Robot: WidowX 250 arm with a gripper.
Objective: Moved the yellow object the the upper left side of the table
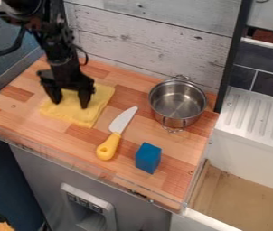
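Yellow cloth lies at the left of the wooden table, under the spread gripper

The yellow cloth (95, 111) lies flat on the left part of the wooden table (143, 81), with some wrinkles on its surface. The black gripper (71, 103) hangs down above it, coming from the far left. Its two fingers stand well apart, one to the left and one to the right, and their tips are at the cloth. Whether the tips press on it, I cannot tell.

Just to the right of the cloth, and reaching nearer than it, is a knife (109, 145). Its yellow handle is at the near end, and its pale blade points to the far right. Near the handle, on its right side, a blue block (148, 158) stands on the table. Farther back, at the far right part of the table, there is a metal pot (178, 104) with two small handles, one on the far side and one on the near side. It is apart from the knife and from the block. Behind the table rises a wall of pale boards (148, 38). To the right of the table is a white ridged surface (256, 117).
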